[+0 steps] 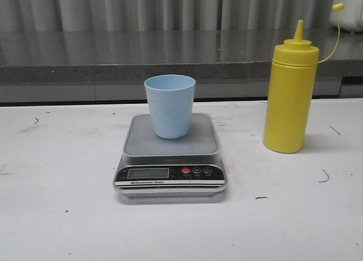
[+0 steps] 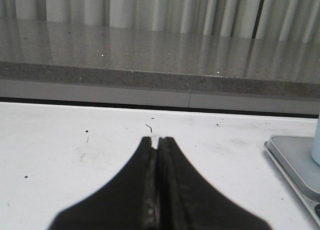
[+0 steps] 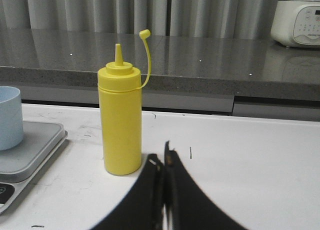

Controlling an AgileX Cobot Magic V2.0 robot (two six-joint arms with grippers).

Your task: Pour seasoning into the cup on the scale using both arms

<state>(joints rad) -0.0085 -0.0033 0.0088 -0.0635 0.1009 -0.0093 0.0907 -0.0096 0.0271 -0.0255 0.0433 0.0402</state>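
— While the pale blue plastic cup [image 1: 169,105] stood upright on the grey platform of the small digital kitchen scale [image 1: 170,159], the tall yellow squeeze bottle [image 1: 290,93] stood upright on the white counter [image 1: 57,215], well off to the scale's right, its tethered cap hanging free of the nozzle.

— And the arms?

— Both were clear of everything. The left gripper [image 2: 157,140] had its jaws pressed together, holding nothing, held level well above the counter, back and to the left of the scale. The right gripper [image 3: 162,157] had its jaws together too, well back from the bottle, touching nothing.

— So how far along was it?

— Hard to call. The cup's inside was hidden from every camera, and the scale's display was too small to read. That layout would fit a pour yet to come, or a bottle set back down after one.

— What was settled, then?

— Cup on scale, nozzle uncapped, bottle standing free, no hold on either.
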